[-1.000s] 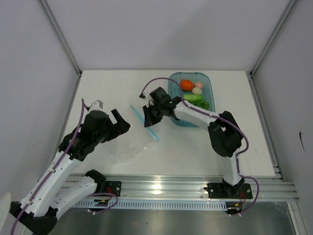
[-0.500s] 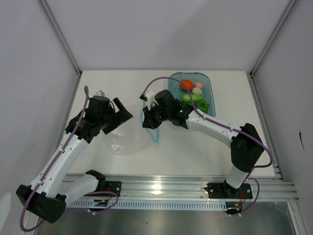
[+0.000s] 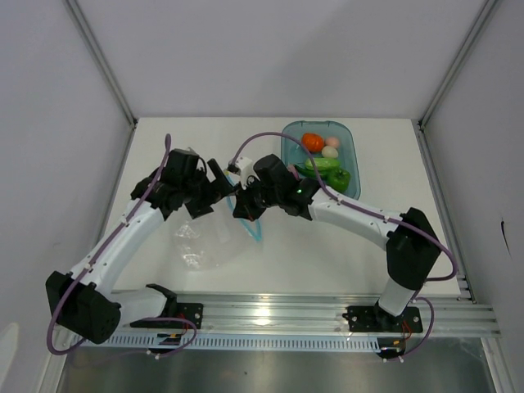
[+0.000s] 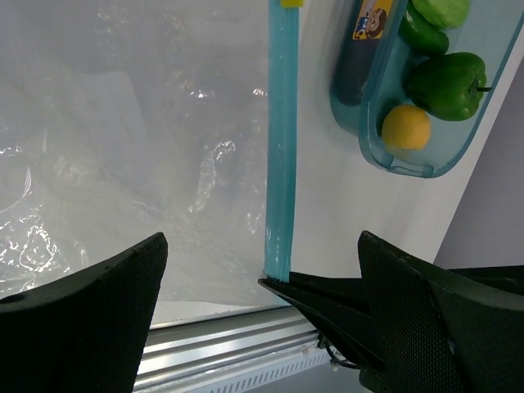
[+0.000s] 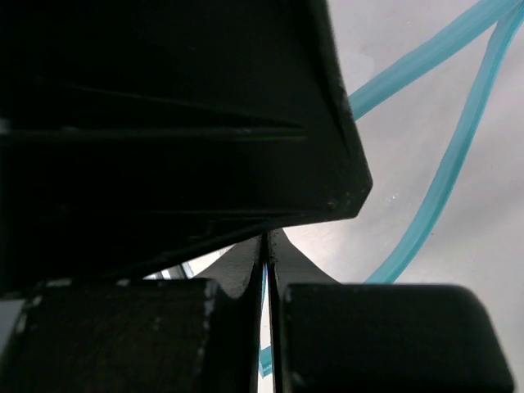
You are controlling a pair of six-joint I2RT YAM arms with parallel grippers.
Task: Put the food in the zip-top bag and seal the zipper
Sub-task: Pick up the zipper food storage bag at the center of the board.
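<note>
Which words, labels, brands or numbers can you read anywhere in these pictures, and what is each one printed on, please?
None can be read.
Sticker on the teal tray: it shows a cartoon monkey face, and any lettering on it is too small and blurred to read.
Zip-top bag: no writing visible.

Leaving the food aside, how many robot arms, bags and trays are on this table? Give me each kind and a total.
Robot arms: 2 (left arm, right arm)
zip-top bag: 1
teal tray: 1
Total: 4
</note>
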